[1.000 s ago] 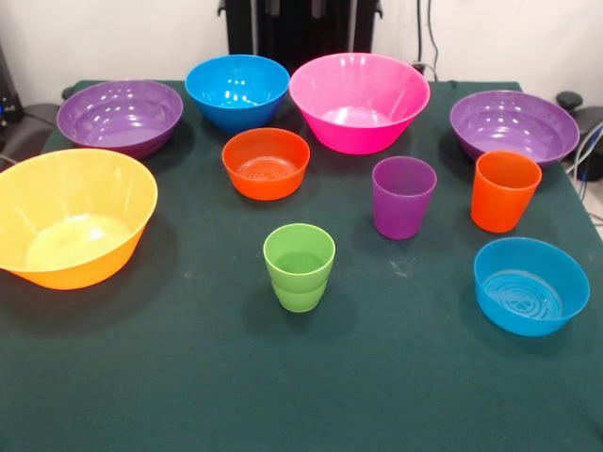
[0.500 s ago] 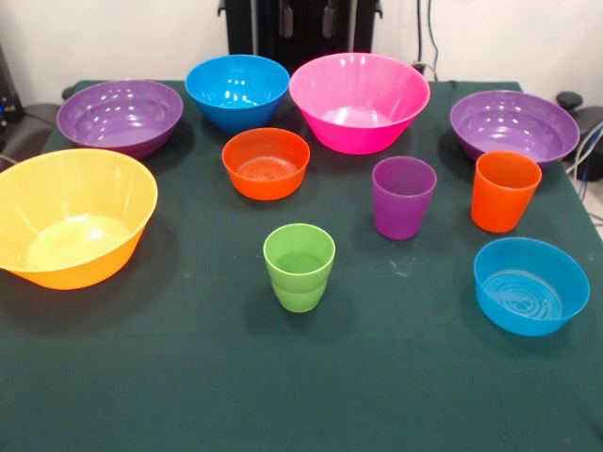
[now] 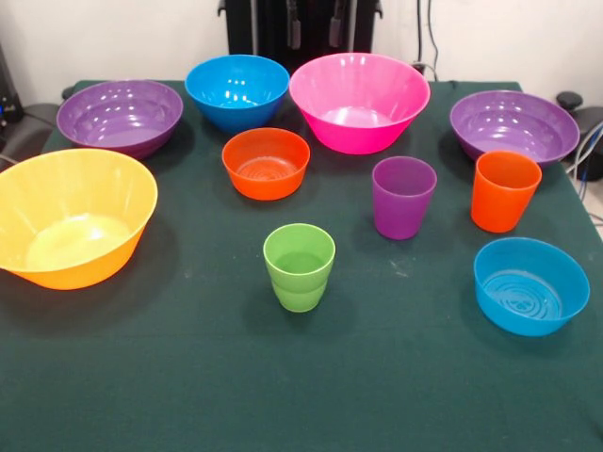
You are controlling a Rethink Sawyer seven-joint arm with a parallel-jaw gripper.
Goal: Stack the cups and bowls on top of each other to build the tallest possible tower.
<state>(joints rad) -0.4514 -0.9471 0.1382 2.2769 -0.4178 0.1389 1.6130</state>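
Three cups stand upright and apart: the green cup (image 3: 299, 266) near the middle, the purple cup (image 3: 403, 196) to its right, and the orange cup (image 3: 505, 190) further right. The bowls sit singly around them. These are a large yellow-orange bowl (image 3: 71, 217), a pink bowl (image 3: 359, 101), two purple bowls (image 3: 120, 116) (image 3: 513, 126), a medium blue bowl (image 3: 236, 90), a small orange bowl (image 3: 266, 162) and a shallow blue bowl (image 3: 530, 284). Nothing is stacked, so no tower shows. My gripper (image 3: 314, 28) hangs open and empty at the top edge, behind the blue and pink bowls.
The dark green cloth (image 3: 188, 377) covers the table, with bare room along the near side. Cables (image 3: 589, 151) hang off the right edge, and dark gear (image 3: 19, 122) sits past the left edge.
The gripper's two fingertips have come down a little at the top edge and shifted slightly right. No cup or bowl has moved.
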